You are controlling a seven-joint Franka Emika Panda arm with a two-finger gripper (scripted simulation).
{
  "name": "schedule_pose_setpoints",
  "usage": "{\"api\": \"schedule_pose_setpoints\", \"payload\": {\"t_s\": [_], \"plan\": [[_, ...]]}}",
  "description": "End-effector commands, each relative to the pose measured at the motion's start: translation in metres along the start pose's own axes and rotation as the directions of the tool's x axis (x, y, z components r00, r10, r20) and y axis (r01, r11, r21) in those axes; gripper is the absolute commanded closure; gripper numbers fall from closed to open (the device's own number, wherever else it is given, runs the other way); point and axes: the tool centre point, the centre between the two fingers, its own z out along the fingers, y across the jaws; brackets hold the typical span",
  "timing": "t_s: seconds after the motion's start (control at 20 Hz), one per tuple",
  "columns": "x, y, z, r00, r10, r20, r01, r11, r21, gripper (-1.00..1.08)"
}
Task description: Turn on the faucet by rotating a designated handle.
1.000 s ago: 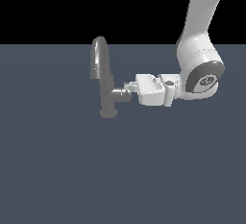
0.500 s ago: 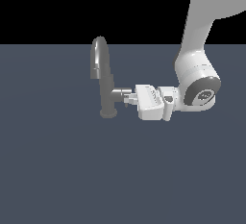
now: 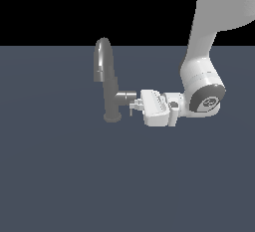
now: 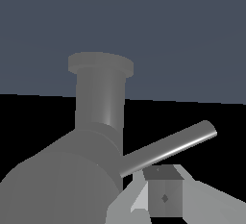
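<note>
Closest to your wrist camera you see one grey square fingertip pad (image 4: 164, 198) of the white two-finger gripper (image 3: 133, 107), sitting just beside the thin grey metal rod handle (image 4: 168, 147). That handle runs as a straight rod out of the stubby horizontal side cylinder (image 4: 62, 184) and slants across the wrist picture, its free end rounded and catching light. You can make out only this one pad here, so you cannot tell how wide the jaws stand or whether they actually grip the rod.

In the exterior view the gripper reaches in level from the exterior view's right, its fingertips at the end of the side cylinder (image 3: 124, 96), where the handle (image 3: 131, 110) shows only as a small stub pointing downward.

Beyond it stands the small shiny grey metal faucet (image 3: 108, 84), upright on its round base on the flat dark blue-grey floor (image 3: 74, 176). Its tall arched spout curves over toward the exterior view's left, and its side cylinder points toward the exterior view's right, at the gripper.
</note>
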Motion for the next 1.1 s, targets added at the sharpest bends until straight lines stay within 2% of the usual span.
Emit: {"api": "schedule_pose_setpoints", "payload": {"t_s": [0.0,0.45,0.5,0.55,1.05], "plan": [[0.024,0.001,0.002,1.000,0.025,-0.007,-0.025,1.000,0.008,1.08],[0.056,-0.007,0.000,0.999,0.042,-0.009,-0.042,0.999,0.010,1.08],[0.056,-0.007,0.000,0.999,0.042,-0.009,-0.042,0.999,0.010,1.08],[0.039,-0.013,-0.014,1.000,0.015,-0.016,-0.015,1.000,0.025,1.08],[0.052,-0.035,-0.008,1.000,0.027,-0.013,-0.027,0.999,0.019,1.08]]}}
